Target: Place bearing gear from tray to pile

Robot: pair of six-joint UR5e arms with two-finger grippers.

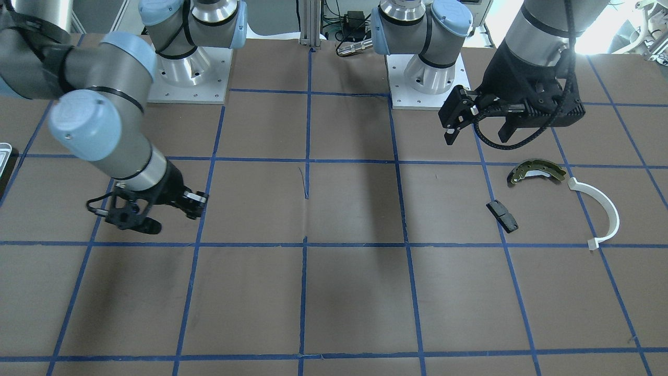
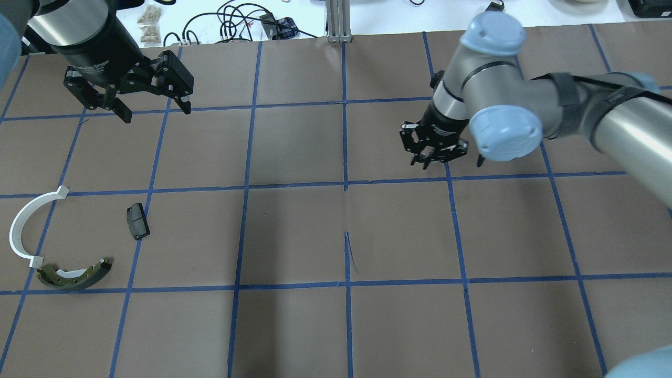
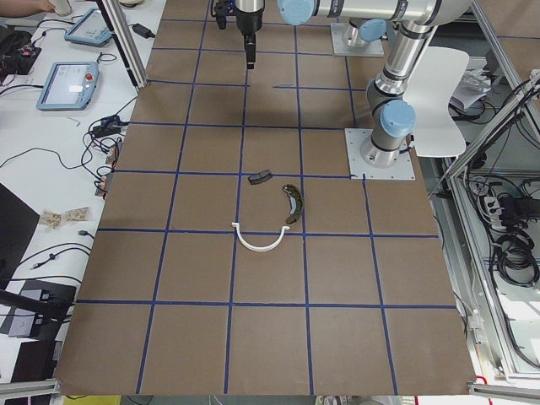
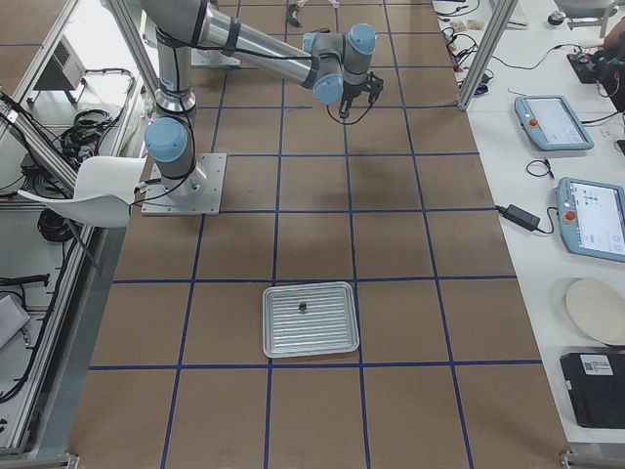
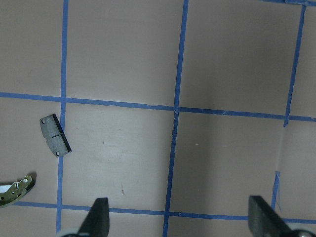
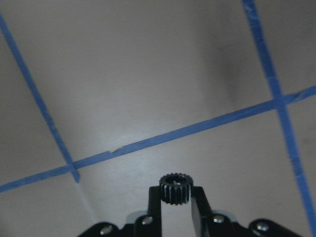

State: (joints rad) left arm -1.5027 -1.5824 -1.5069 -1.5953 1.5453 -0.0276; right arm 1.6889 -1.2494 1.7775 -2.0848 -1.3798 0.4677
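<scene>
The right end effector (image 6: 176,198) has its two fingers drawn in close and pinches the bearing gear (image 6: 175,187), a small black toothed wheel, by its sides at the very fingertips. The gear hangs clear above the brown bench (image 2: 294,236), with a blue tape line (image 6: 197,129) crossing below it at 12 o'clock in the wrist view

In the overhead view the left end effector (image 2: 156,111) is off toward 9 to 10 o'clock from the right one, well apart from it. Its fingers are spread wide with nothing between them, and it hangs above the bench

The pile lies toward 8 o'clock from the right end effector, with only taped bench surface between them. Its black block (image 2: 137,221) is the closest part. The olive brake shoe (image 2: 73,275) is at 7 o'clock from the block, and the white arc (image 2: 23,226) at 9 o'clock, one end just beside the shoe

In the right side view the tray (image 4: 269,322) sits on the bench at 6 o'clock from the right end effector, well apart, with a small dark piece (image 4: 302,307) lying in it
</scene>
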